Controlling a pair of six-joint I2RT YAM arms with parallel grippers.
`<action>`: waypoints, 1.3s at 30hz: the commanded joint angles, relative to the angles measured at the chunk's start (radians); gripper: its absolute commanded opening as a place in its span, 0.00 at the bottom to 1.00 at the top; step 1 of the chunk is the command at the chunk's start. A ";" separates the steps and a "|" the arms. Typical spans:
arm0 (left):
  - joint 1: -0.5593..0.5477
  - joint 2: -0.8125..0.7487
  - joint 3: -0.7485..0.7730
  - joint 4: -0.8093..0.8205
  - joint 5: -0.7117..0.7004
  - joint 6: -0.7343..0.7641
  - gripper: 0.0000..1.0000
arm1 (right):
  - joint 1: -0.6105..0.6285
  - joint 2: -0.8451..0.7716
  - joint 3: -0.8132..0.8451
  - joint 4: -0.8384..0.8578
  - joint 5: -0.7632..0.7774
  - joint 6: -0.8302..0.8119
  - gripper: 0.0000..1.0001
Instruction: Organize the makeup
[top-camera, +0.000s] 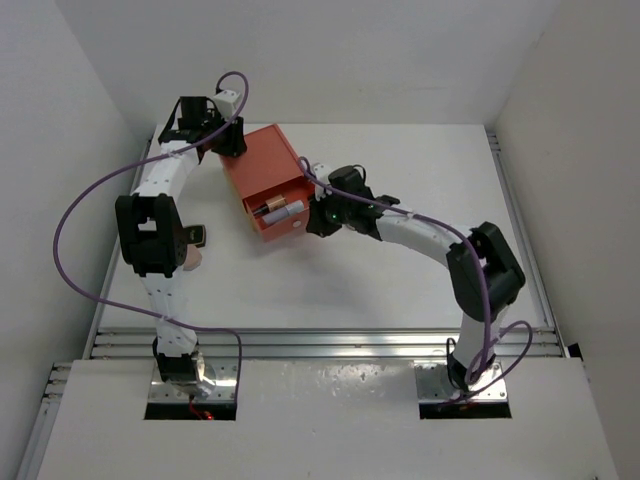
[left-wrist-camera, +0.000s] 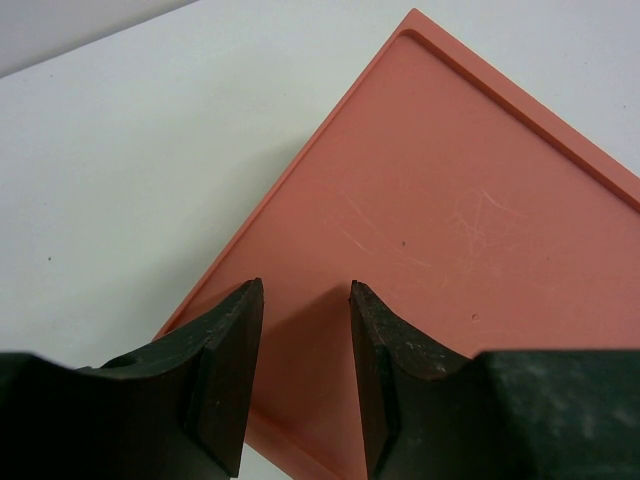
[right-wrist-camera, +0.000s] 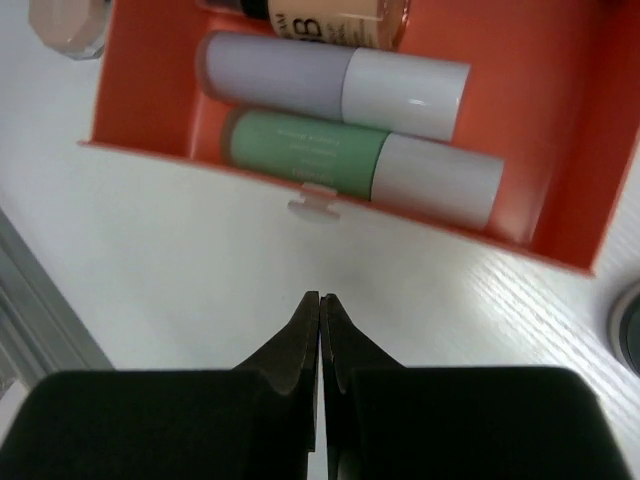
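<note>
Hovering left gripper: one, over the back corner of the box top; its two black fingers stand spread apart with nothing between them.
Small dark square case: one, flat on the white table, just beside the left arm's elbow.
Round peach puff: one, on the table just on the near side of the case, partly hidden by the arm.
Coral-red plastic drawer box: one, set at an angle left of the table's middle, with its drawer pulled open toward the right arm.
Tubes in the drawer: three, lying side by side. A beige tube is at the back, a lavender tube with a white cap in the middle, and a pale-green tube with a white cap against the front wall.
Right gripper: one, well above the table just in front of the drawer's small clear tab and apart from it; its fingers are pressed together on nothing.
Dark round object: one, on the table beside the drawer's corner, mostly cut off by the right edge of the right wrist view; what it is cannot be told.
</note>
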 joint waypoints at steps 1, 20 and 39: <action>-0.006 0.033 -0.045 -0.130 -0.027 -0.012 0.46 | -0.003 0.044 0.051 0.189 -0.025 0.050 0.00; -0.006 0.024 -0.072 -0.130 -0.027 -0.012 0.46 | -0.003 0.382 0.370 0.404 0.116 0.084 0.00; -0.006 0.024 0.012 -0.161 0.022 -0.067 0.62 | -0.008 0.236 0.110 0.440 0.137 0.088 0.22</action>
